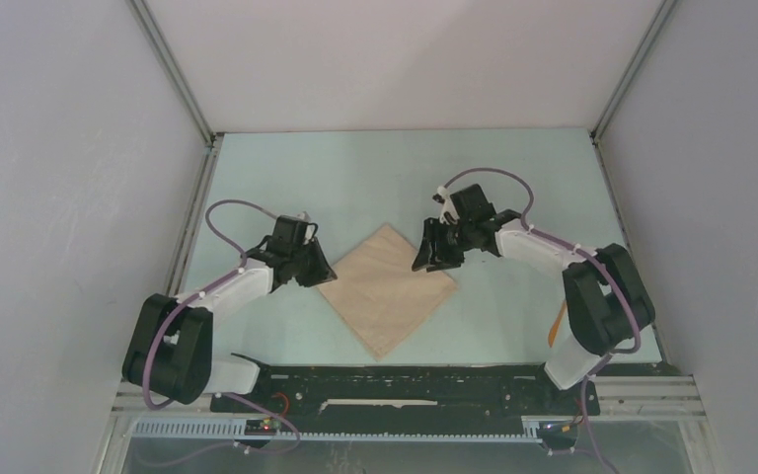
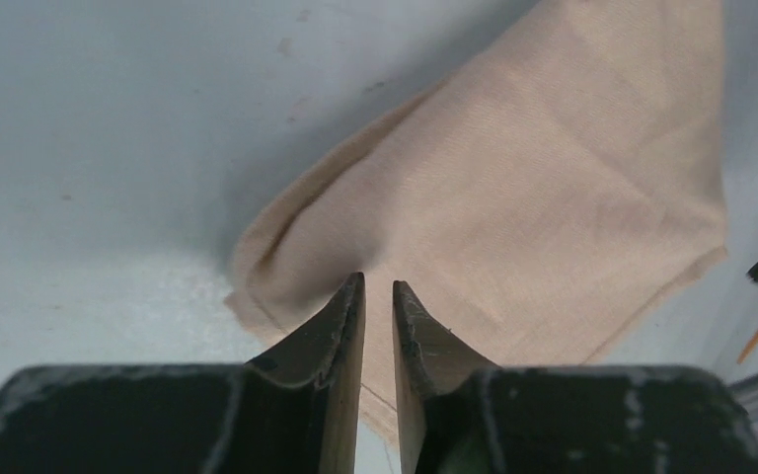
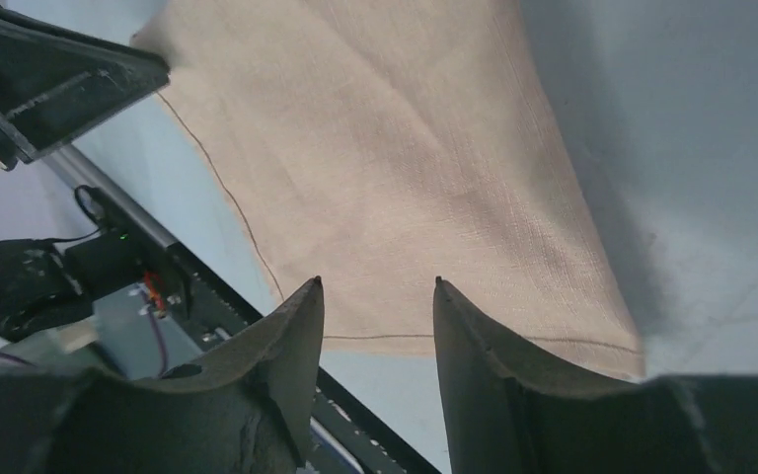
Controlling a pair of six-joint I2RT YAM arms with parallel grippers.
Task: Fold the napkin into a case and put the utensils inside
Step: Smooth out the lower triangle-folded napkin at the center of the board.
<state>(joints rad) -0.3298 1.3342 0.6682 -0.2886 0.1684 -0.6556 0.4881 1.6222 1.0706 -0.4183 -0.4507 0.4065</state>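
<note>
Folding is judged under way: the napkin (image 1: 387,291) lies flat between 2 grippers. The left gripper (image 2: 378,282) is narrowly parted over 1 corner, the right gripper (image 3: 375,282) wide and empty. A corner pinch is needed next.

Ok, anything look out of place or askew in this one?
Nothing spilled or damaged. The folded napkin lies corner-on to the table edge, like a diamond, and its left corner looks slightly puffed, the layers not quite flush. An orange stick sits far off by the right arm's base, partly hidden.
</note>
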